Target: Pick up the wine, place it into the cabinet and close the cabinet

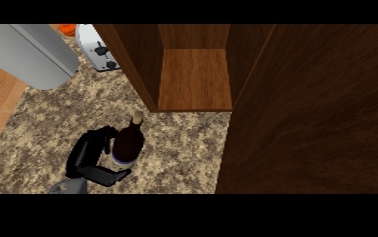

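Observation:
A dark wine bottle (129, 143) with a pale cap and a light label stands upright on the speckled counter, just in front of the cabinet's left wall. My left hand (87, 153) comes in from the lower left and is curled round the bottle's left side, fingers at the far side and thumb (111, 175) at the near side. The wooden cabinet (193, 76) stands open, and its bare shelf floor shows behind the bottle to the right. Its open door (310, 116) fills the right of the head view. My right hand does not show.
A large grey cylinder (37, 56) lies across the upper left corner. Beside it stands a white toaster (98, 48), with something orange (66, 29) behind. A strip of wood (9, 96) shows at the left edge. Speckled counter (184, 146) lies between bottle and door.

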`<state>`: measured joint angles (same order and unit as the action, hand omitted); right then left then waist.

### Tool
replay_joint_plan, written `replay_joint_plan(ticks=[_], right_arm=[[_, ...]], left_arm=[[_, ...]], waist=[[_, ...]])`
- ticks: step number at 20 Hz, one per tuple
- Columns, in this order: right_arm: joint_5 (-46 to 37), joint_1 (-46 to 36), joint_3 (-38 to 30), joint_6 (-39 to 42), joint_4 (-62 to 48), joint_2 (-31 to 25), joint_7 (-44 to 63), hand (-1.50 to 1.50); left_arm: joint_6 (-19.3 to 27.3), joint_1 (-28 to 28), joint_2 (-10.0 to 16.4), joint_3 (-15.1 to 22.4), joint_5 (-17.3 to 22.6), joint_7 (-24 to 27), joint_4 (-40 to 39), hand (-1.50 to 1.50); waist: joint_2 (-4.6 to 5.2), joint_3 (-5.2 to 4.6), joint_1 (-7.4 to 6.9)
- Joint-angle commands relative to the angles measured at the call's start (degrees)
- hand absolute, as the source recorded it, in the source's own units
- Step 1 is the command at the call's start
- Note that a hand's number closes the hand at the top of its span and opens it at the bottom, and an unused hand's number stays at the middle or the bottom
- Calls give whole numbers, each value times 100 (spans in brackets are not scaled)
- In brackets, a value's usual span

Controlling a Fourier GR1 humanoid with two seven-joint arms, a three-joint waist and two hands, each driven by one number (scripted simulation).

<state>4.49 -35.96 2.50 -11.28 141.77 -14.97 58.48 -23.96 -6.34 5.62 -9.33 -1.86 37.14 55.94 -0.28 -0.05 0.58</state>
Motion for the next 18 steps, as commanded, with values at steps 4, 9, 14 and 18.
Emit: replay_joint_plan(ticks=[4, 9, 14, 18], right_arm=[[463, 131, -186, -1, 647, -69, 519, -150], [497, -297, -318, -90, 430, -177, 834, -150], [392, 154, -219, 46, 437, -66, 376, -150], [672, 286, -446, 120, 530, -91, 391, -150]], left_arm=[[1500, 16, -548, 90, -41, 619, 515, 150], [2167, -212, -558, 973, 336, 399, 906, 150], [2175, -398, -561, 1483, 984, -798, 1976, 150], [2895, -12, -562, 2399, 1215, -1311, 2989, 150]], waist=[[-14, 6, -26], [-10, 2, -17], [-8, 6, -34], [-16, 10, -43]])
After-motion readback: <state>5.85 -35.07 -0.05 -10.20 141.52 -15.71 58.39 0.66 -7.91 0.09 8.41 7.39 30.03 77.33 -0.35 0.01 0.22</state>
